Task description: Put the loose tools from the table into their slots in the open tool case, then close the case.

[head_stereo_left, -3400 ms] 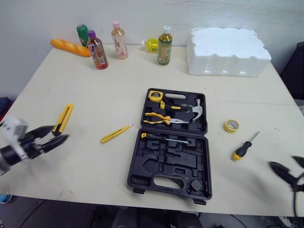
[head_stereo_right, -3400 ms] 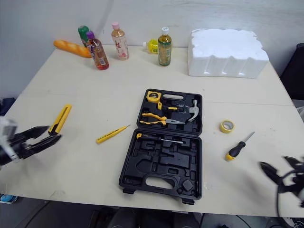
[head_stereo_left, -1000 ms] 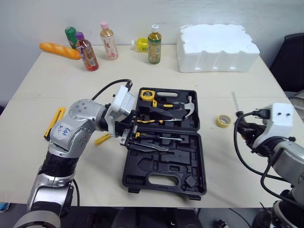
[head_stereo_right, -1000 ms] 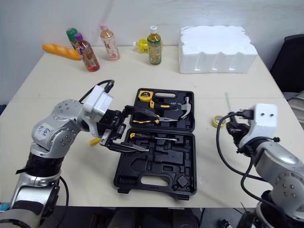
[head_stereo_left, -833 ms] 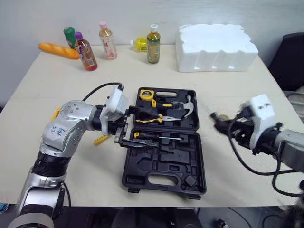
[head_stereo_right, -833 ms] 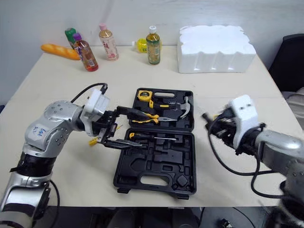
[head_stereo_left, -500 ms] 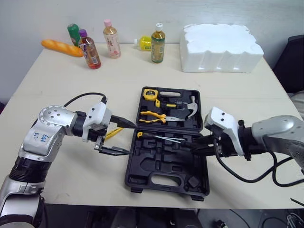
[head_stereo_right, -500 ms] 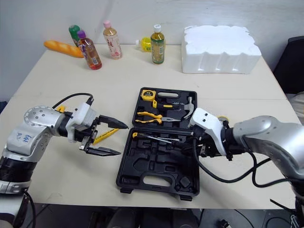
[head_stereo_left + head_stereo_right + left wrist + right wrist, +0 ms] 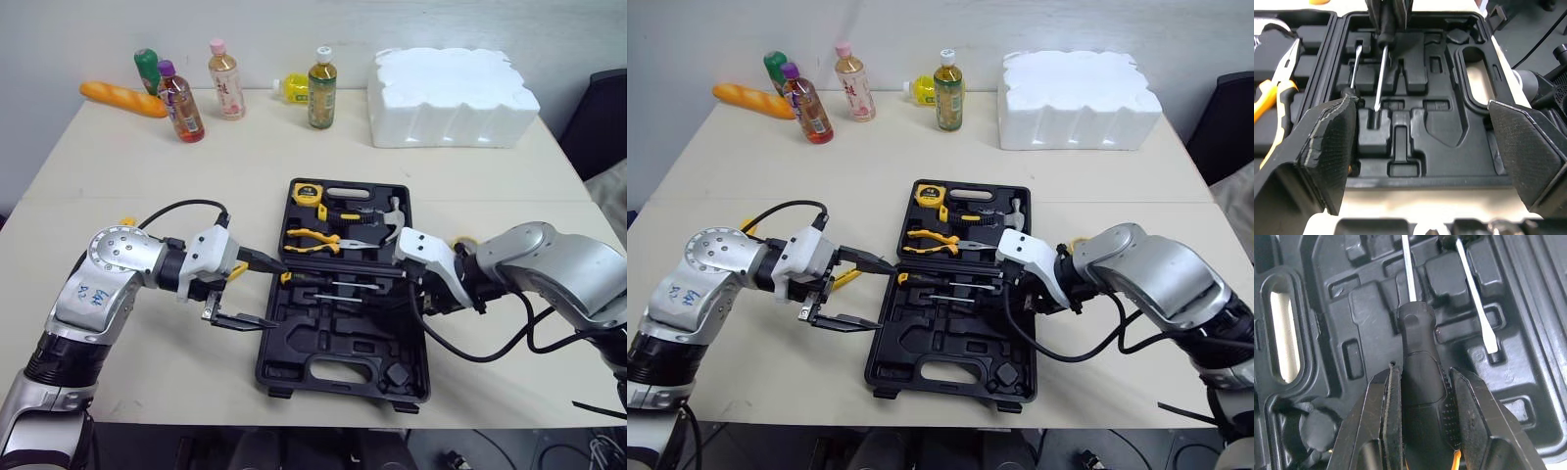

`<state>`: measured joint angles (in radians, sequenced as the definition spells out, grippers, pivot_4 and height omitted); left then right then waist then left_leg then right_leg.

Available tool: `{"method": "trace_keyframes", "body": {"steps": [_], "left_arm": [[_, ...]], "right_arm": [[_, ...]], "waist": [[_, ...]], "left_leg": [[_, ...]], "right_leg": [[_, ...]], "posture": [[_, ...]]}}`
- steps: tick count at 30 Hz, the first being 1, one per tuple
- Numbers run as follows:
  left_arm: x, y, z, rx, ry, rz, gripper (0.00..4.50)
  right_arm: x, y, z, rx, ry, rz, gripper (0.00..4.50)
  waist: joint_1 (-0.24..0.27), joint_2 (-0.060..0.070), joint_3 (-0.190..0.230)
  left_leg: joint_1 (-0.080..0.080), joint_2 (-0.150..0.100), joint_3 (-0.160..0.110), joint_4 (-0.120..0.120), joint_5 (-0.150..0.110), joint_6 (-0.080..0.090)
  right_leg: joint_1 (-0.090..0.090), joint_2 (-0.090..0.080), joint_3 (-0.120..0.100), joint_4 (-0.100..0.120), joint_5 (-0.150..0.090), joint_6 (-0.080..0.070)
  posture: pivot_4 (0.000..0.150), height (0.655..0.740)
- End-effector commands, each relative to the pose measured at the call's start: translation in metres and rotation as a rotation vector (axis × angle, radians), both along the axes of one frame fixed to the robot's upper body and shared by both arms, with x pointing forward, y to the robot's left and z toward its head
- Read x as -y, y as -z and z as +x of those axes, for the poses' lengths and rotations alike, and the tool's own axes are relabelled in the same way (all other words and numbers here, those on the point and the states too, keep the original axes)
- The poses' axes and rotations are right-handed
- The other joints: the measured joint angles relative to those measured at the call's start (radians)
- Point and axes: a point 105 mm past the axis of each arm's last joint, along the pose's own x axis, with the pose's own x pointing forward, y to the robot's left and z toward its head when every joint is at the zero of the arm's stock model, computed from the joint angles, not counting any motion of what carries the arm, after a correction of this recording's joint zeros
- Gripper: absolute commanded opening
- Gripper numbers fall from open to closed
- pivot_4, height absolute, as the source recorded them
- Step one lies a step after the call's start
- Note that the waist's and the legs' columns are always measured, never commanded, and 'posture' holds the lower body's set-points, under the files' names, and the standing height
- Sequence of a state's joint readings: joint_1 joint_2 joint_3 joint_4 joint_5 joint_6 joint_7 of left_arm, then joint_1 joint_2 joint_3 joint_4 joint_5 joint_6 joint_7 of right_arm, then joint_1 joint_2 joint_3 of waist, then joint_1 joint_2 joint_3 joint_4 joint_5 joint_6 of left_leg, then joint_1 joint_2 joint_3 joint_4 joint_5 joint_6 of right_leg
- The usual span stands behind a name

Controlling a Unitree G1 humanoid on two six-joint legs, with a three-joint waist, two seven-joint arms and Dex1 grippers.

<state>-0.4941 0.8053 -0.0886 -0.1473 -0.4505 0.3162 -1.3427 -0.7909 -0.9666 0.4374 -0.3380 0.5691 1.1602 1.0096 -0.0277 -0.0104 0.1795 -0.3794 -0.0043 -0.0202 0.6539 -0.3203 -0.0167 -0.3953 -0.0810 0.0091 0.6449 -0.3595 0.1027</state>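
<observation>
Right gripper (image 9: 1425,372) clamps a black-handled screwdriver (image 9: 1415,328) over the black plastic tool case (image 9: 333,345); left gripper (image 9: 280,294) gapes wide at its 9 o'clock.

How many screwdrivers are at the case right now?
2. One seated screwdriver lies in a tool case slot; the held screwdriver is in the right gripper beside it. Others may be hidden.

My right gripper (image 9: 1425,373) is black, with finely dotted inner faces. Screwdriver (image 9: 1418,345): black handle, orange-yellow at its end, silver shaft. Tool case (image 9: 343,348): black. Pliers (image 9: 315,238): yellow grips.
</observation>
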Motion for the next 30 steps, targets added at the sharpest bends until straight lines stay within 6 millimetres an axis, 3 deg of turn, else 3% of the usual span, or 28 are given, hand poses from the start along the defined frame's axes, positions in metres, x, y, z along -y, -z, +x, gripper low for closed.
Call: {"method": "trace_keyframes", "body": {"steps": [1, 19, 26, 27, 29, 30], "left_arm": [[0.003, -0.008, -0.002, 0.043, 0.013, -0.004, 4.50], [0.004, -0.010, 0.001, 0.064, -0.019, -0.022, 4.50], [0.007, -0.012, 0.001, 0.069, -0.017, -0.040, 4.50], [0.007, -0.012, 0.001, 0.070, -0.017, -0.042, 4.50], [0.007, -0.011, 0.000, 0.070, -0.015, -0.046, 4.50], [0.007, -0.011, -0.001, 0.068, -0.010, -0.047, 4.50]], "right_arm": [[-0.001, -0.007, 0.005, 0.034, 0.000, 0.004, 1.07], [-0.007, 0.011, 0.002, 0.041, -0.062, -0.052, 1.07], [-0.008, 0.008, 0.003, 0.058, -0.080, -0.055, 1.07], [-0.010, 0.005, 0.002, 0.059, -0.085, -0.048, 1.87], [-0.012, -0.001, 0.000, 0.076, -0.104, -0.041, 2.29], [-0.012, -0.009, -0.002, 0.099, -0.120, -0.039, 2.89]], "waist": [[0.001, 0.000, 0.000], [0.001, 0.000, 0.000], [0.001, 0.000, 0.000], [0.001, 0.000, 0.000], [0.001, 0.000, 0.000], [0.000, 0.000, 0.000]], "left_leg": [[0.000, 0.000, 0.000, 0.000, 0.000, 0.000], [-0.008, 0.000, -0.003, 0.009, -0.002, 0.001], [-0.008, 0.000, -0.003, 0.009, -0.002, 0.001], [-0.008, 0.000, -0.003, 0.010, -0.002, 0.001], [-0.008, 0.000, -0.003, 0.010, -0.002, 0.001], [-0.008, 0.000, -0.003, 0.010, -0.002, 0.001]], "right_leg": [[0.000, 0.000, 0.000, 0.001, 0.000, 0.000], [-0.003, 0.000, -0.003, 0.007, 0.000, 0.000], [-0.003, 0.000, -0.003, 0.007, 0.000, 0.000], [-0.003, 0.000, -0.003, 0.007, 0.000, 0.000], [-0.003, 0.000, -0.003, 0.008, 0.000, 0.000], [-0.003, 0.000, -0.003, 0.008, 0.000, 0.000]], "posture": [[0.150, 0.7400], [0.150, 0.7400], [0.150, 0.7400], [0.150, 0.7400], [0.150, 0.7400], [0.150, 0.7400]]}}
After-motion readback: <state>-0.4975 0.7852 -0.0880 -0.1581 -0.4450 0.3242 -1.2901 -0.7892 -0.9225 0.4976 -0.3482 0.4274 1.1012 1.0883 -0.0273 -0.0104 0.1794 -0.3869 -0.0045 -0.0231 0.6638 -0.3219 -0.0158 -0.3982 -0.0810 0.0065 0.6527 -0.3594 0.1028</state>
